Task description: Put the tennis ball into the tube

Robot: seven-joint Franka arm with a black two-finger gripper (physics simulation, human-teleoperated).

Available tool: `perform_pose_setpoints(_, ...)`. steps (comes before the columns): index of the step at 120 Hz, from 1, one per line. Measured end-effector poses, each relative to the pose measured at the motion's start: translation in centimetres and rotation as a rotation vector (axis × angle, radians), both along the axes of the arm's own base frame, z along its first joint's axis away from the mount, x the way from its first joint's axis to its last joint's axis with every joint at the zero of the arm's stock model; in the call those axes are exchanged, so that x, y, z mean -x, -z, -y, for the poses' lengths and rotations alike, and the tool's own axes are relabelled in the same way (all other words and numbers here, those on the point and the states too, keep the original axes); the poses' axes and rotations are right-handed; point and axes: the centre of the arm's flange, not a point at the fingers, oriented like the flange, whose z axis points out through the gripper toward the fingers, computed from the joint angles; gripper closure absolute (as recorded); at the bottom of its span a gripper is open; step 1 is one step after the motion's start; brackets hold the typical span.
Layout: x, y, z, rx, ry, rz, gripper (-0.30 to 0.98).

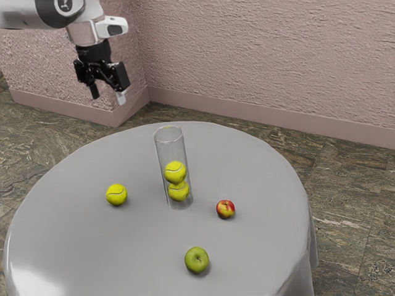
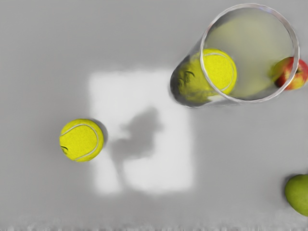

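The gripper (image 1: 108, 94) hangs in the upper left of the exterior view, its two fingers spread with nothing between them. Below it, at left of centre in that view, the loose tennis ball (image 1: 116, 195) lies on the grey table (image 1: 68, 234), well apart from the tube. Near the middle stands the clear tube (image 1: 171, 145), upright, with two balls (image 1: 175, 172) stacked inside and room above them. Beyond, right of centre, sits a red apple (image 1: 225, 209); lower down, a green apple (image 1: 197, 260).

The step in hand looks to be the reach for the loose ball. Next, I judge, the hand should centre over it, descend with fingers astride, then close, keeping clear of the tube, which could tip if bumped.
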Motion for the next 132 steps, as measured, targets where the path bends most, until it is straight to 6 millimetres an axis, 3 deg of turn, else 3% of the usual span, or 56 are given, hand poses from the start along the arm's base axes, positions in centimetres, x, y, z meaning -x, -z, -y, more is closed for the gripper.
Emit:
perform_pose_setpoints(10,0.7,-0.1,0.8,-0.003,0.011,-0.001,0.0)
perform_pose_setpoints(20,2.3,1.7,1.3,-0.008,0.015,-0.029,0.0)
perform_pose_setpoints(31,4.1,6.2,0.9,-0.009,0.002,-0.081,0.0)
perform_pose_setpoints(49,5.7,14.7,-5.0,-0.018,-0.108,-0.115,0.0)
perform_pose_setpoints(66,4.0,21.0,-7.7,-0.048,-0.111,-0.058,0.0)
perform_pose_setpoints(78,2.3,24.0,-8.7,-0.063,-0.093,0.004,0.0)
perform_pose_setpoints(97,0.6,27.3,-7.3,-0.072,-0.029,0.057,0.0)
perform_pose_setpoints(132,-0.4,32.9,-8.5,-0.077,-0.009,0.069,0.0)
